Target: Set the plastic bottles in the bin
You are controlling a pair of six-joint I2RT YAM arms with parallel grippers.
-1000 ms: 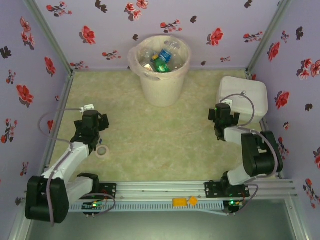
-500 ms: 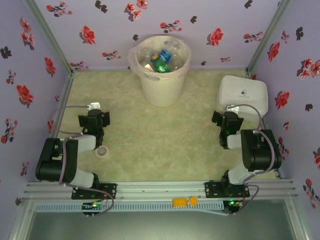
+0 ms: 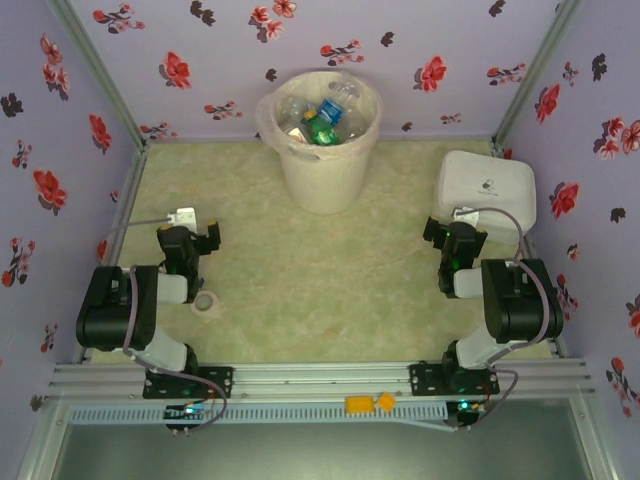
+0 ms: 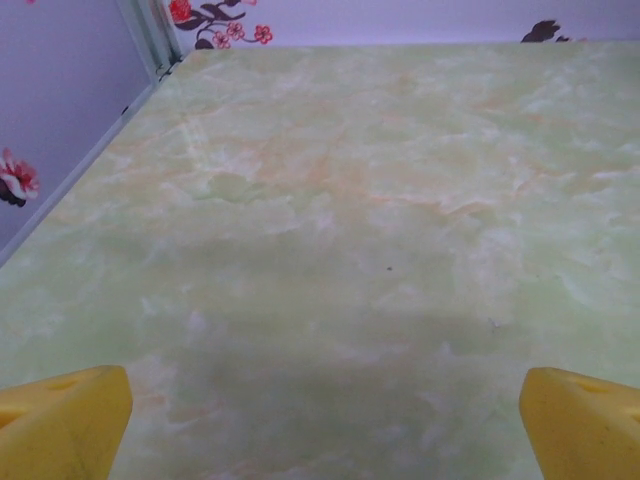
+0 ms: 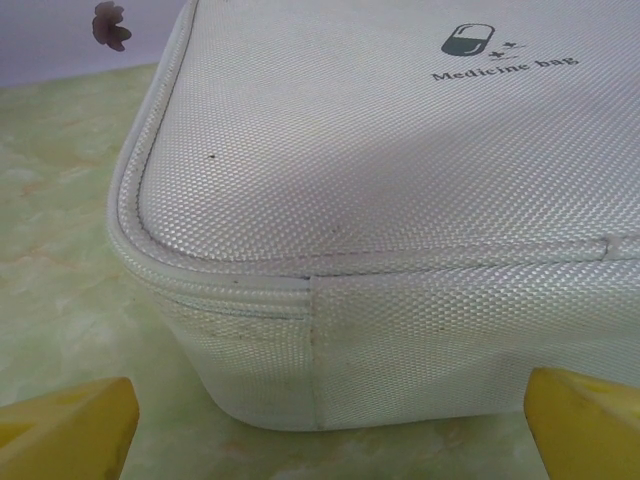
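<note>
The bin (image 3: 322,178), a cream bucket with a clear liner, stands at the far middle of the table. Inside it lie the plastic bottles (image 3: 323,117), clear, green and blue-labelled, piled near the rim. My left gripper (image 3: 190,238) sits low at the left side, far from the bin. In the left wrist view this gripper (image 4: 325,430) is open, its yellow fingertips (image 4: 60,420) wide apart over bare table. My right gripper (image 3: 455,240) rests at the right side. Seen from the right wrist, that gripper (image 5: 325,430) is open, facing a white bag's corner.
A white fabric medicine bag (image 3: 487,192) lies at the right rear, its near corner (image 5: 310,290) just ahead of the right fingers. A small white tape roll (image 3: 205,302) lies by the left arm. Floral walls enclose three sides. Orange pieces (image 3: 365,403) sit on the front rail.
The left arm has swung its elbow forward over the table, its gripper ending slightly farther out. The right gripper barely moved beside the bag. Both stay open.
</note>
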